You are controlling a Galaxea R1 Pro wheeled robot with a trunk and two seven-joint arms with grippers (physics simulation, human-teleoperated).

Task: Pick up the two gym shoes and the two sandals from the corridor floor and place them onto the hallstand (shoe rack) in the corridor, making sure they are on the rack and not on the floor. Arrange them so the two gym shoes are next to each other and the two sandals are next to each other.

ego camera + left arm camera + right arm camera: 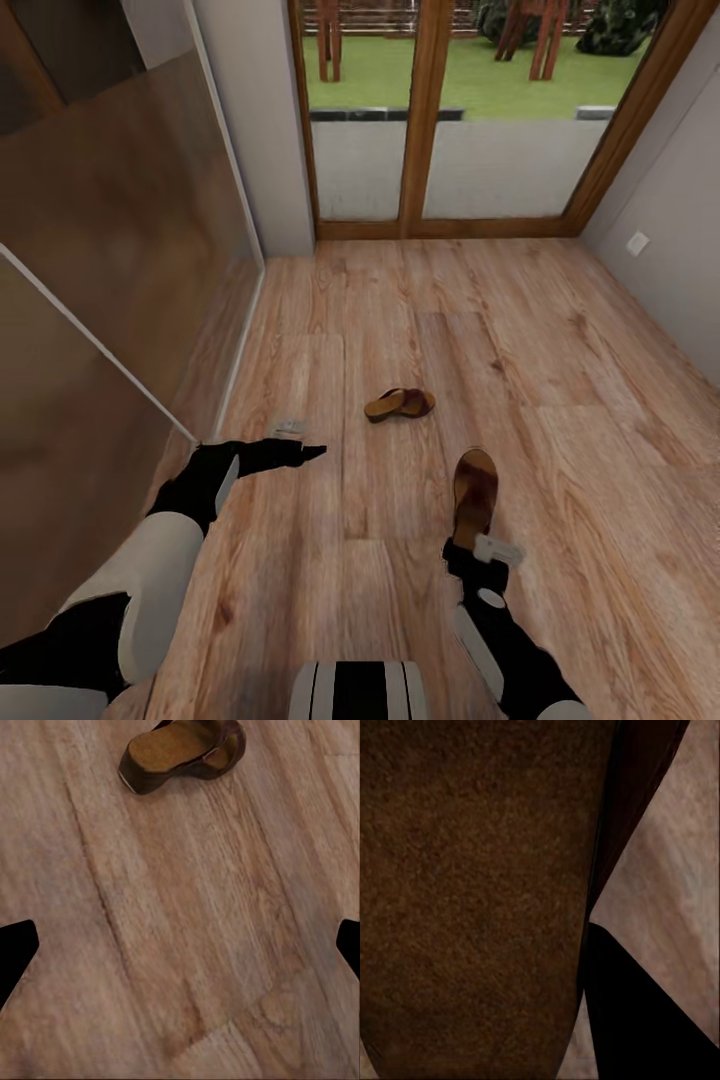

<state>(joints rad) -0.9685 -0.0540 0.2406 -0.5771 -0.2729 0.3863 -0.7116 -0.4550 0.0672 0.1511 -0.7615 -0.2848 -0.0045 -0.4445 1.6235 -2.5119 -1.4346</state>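
Note:
One brown sandal lies on the wood-plank corridor floor [560, 400]; the other is held up in my right gripper. The farther sandal [399, 403] rests mid-floor and is also the sandal [184, 754] ahead of my left gripper. That left gripper [308, 453] hovers low to the sandal's left, open and empty, its fingertips [15, 952] spread wide. The nearer sandal [475, 495] points away from me, and my right gripper [480, 548] is at its heel end. Up close, its dark brown footbed [472, 892] sits against one black finger [645, 1020], which stands far inward, shut on the sole. The gym shoes and the hallstand are out of view.
A brown glossy panel wall [110, 250] runs along the left. Wood-framed glass doors [420, 120] close the far end, with grass outside. A grey wall with a socket [637, 243] bounds the right. Open floor spreads right of the sandals.

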